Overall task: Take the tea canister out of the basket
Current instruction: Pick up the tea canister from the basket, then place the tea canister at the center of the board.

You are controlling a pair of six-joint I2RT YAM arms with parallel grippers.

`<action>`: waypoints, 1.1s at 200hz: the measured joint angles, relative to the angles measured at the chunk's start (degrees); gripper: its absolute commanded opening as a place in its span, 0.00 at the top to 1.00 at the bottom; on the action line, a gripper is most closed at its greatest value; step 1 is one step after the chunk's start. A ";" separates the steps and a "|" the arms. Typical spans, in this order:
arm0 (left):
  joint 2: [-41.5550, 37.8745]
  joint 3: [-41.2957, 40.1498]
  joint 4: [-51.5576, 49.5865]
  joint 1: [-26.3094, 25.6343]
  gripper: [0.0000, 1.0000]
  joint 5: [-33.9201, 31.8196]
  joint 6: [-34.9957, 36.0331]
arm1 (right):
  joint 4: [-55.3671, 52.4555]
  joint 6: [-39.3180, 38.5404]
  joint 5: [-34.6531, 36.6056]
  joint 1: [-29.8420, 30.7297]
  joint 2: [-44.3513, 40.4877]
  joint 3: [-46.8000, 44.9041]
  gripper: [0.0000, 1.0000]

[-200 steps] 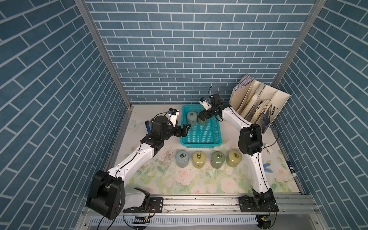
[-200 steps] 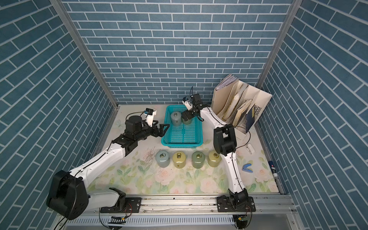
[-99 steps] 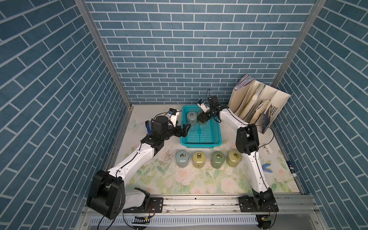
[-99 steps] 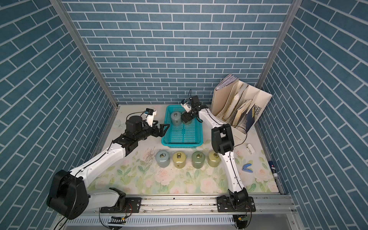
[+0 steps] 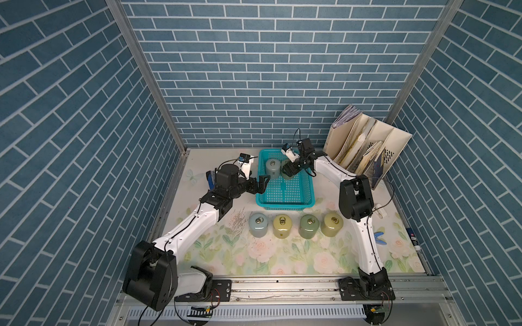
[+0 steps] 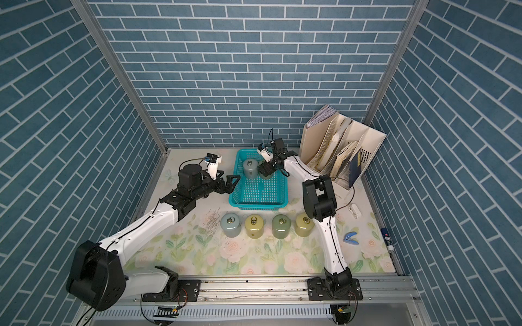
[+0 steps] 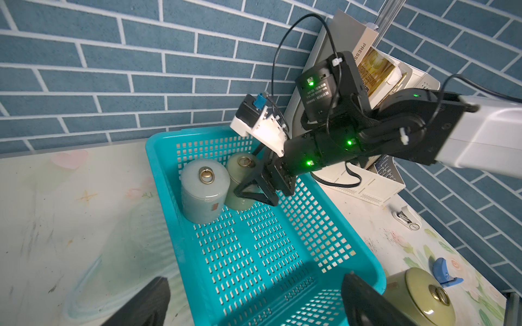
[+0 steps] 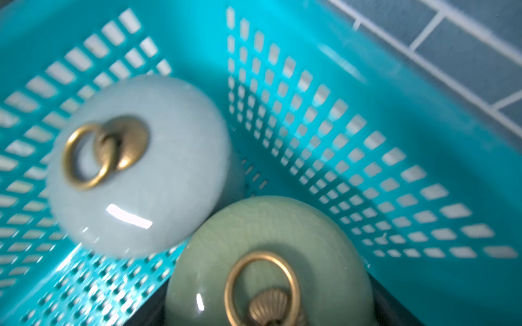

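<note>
The turquoise basket (image 5: 285, 202) (image 6: 258, 202) holds two lidded jars at its far end, each with a brass ring on top. My right gripper (image 5: 289, 170) (image 8: 268, 310) reaches down into it. Its dark fingers press both sides of the green tea canister (image 7: 240, 172) (image 8: 268, 240), so it is shut on it. A pale blue-grey canister (image 5: 272, 168) (image 8: 135, 169) stands beside it, touching or nearly touching. My left gripper (image 5: 261, 183) (image 7: 254, 307) is open in the air by the basket's left side.
Several canisters (image 5: 282, 225) stand in a row on the floral mat in front of the basket. A cream file organizer (image 5: 367, 146) with papers stands at the back right. A blue clip (image 5: 378, 237) and small white item (image 5: 378, 210) lie at the right.
My right gripper has dropped lower over the green canister and its jaws have closed from wide open onto it. The left arm has not moved.
</note>
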 measured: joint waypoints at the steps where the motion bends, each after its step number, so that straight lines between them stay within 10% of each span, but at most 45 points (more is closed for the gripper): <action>1: 0.00 0.00 -0.02 0.00 0.00 -0.04 0.00 | 0.09 0.02 0.02 0.02 -0.17 -0.26 1.00; 125: -6.69 1.05 -5.90 12.22 0.00 -6.34 -2.97 | 5.09 0.02 4.28 14.62 -25.31 -16.41 1.00; 220: -12.22 -2.67 -7.06 26.60 0.00 -8.44 -9.46 | 9.40 -0.02 0.79 34.07 -22.47 -19.78 1.00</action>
